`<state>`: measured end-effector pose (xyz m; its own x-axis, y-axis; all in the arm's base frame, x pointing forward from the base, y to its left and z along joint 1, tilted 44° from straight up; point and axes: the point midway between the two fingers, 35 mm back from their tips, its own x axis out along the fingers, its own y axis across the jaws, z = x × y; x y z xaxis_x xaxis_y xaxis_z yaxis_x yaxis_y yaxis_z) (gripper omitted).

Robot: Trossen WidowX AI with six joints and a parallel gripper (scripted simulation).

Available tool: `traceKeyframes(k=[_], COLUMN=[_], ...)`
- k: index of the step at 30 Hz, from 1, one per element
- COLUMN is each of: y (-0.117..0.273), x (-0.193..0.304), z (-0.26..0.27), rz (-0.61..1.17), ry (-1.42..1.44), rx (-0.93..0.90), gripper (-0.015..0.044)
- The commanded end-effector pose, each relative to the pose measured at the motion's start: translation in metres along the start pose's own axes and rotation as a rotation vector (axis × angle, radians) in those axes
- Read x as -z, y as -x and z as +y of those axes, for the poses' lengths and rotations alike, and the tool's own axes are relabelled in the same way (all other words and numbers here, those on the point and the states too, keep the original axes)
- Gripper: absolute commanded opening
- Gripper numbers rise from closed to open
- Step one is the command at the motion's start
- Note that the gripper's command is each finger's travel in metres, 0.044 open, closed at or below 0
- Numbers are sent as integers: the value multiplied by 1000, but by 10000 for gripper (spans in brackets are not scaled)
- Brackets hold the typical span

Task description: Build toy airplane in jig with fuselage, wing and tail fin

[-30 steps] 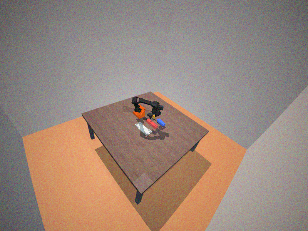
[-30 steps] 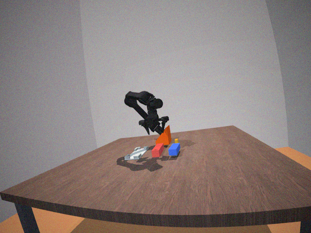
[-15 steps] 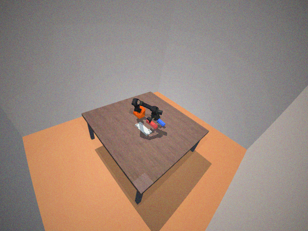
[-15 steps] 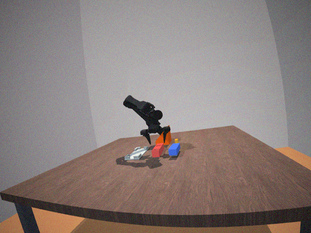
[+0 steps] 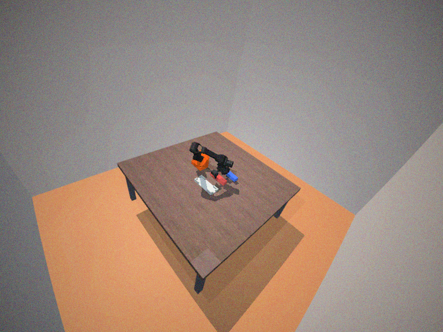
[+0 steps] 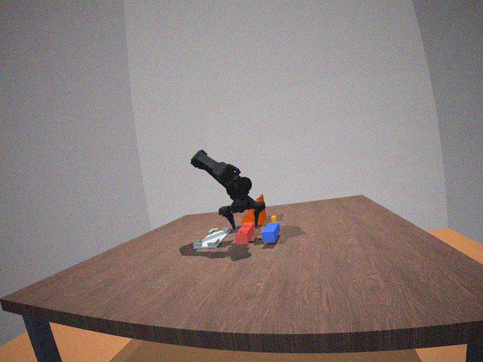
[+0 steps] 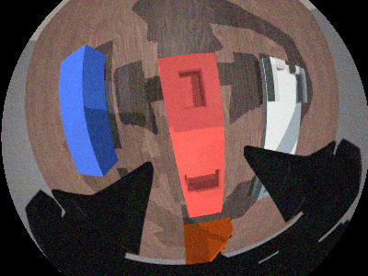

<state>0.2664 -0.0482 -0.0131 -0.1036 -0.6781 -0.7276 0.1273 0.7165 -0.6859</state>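
Observation:
The red fuselage [image 5: 221, 180] [image 6: 244, 234] [image 7: 198, 115] lies on the table with its two sockets facing up, beside the jig. The white and grey jig [image 5: 205, 185] [image 6: 217, 237] [image 7: 280, 124] has no part in it. The blue wing [image 5: 232, 176] [image 6: 270, 233] [image 7: 74, 110] lies on the fuselage's other side. The small yellow tail fin [image 6: 273, 218] stands farther back, beyond the wing; it does not show in the wrist view. My gripper [image 6: 246, 227] [image 7: 200, 158] is open and empty, low over the fuselage's rear part, with one finger to each side of it.
The orange arm base [image 5: 201, 163] [image 6: 262, 212] [image 7: 202, 239] stands behind the fuselage's near end in the wrist view. The arm's shadow falls across the table [image 5: 179, 200] [image 6: 311, 292] around the parts. The table edges are well away from them.

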Motion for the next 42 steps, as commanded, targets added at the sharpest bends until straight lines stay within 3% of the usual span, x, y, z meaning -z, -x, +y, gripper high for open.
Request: traceKeyframes(k=[1, 18, 27, 32, 38, 42], y=[-8, -32, -32, -32, -23, -14], x=[1, 3, 3, 3, -1, -3], z=[0, -1, -1, -1, 4, 6], rz=[5, 6, 6, 6, -26, -34], ry=[11, 10, 10, 10, 55, 66], rx=[9, 12, 12, 12, 0, -5], gripper=[440, 440, 204, 170, 13, 0])
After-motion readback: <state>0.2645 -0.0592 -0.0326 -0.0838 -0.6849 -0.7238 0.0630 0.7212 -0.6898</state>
